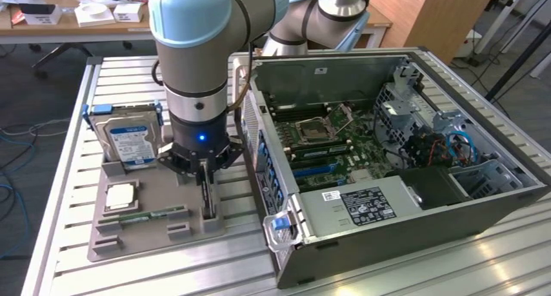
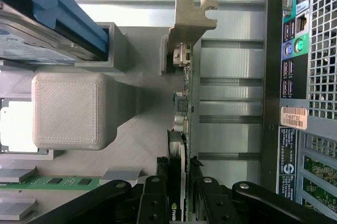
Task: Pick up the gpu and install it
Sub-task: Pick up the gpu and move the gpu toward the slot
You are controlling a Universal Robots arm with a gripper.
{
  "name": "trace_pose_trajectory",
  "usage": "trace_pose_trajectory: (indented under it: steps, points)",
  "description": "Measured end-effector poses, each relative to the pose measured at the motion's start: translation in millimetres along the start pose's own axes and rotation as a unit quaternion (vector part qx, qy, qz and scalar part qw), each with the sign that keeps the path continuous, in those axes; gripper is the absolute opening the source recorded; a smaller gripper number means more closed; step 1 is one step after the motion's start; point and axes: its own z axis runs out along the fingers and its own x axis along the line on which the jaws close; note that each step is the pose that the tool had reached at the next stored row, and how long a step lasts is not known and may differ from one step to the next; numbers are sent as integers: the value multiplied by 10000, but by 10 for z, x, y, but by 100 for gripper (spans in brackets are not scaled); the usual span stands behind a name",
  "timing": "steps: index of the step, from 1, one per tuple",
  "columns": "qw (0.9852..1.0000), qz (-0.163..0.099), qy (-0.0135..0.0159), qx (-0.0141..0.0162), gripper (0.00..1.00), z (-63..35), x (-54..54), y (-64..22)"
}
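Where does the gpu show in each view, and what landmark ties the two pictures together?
Exterior view: the gpu stands on edge in the grey holder, under the gripper, at the exterior view's left of the computer case.
Wrist view: the gpu is edge-on, clamped in the gripper, between hard drive and case.
Shared landmark: the hard drive with its blue bracket.

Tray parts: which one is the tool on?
The gpu, the thin dark card standing on edge nearest the case, gripped by the tool; hard drive, processor and memory stick sit apart.
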Motion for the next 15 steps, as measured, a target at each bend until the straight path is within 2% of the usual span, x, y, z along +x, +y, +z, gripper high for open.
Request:
trace_pose_trajectory:
  steps: [5,15]
  points:
    - [10000,0,-1,-1,26,-19,-1,1]
    - [10000,0,0,0,26,-238,-7,10]
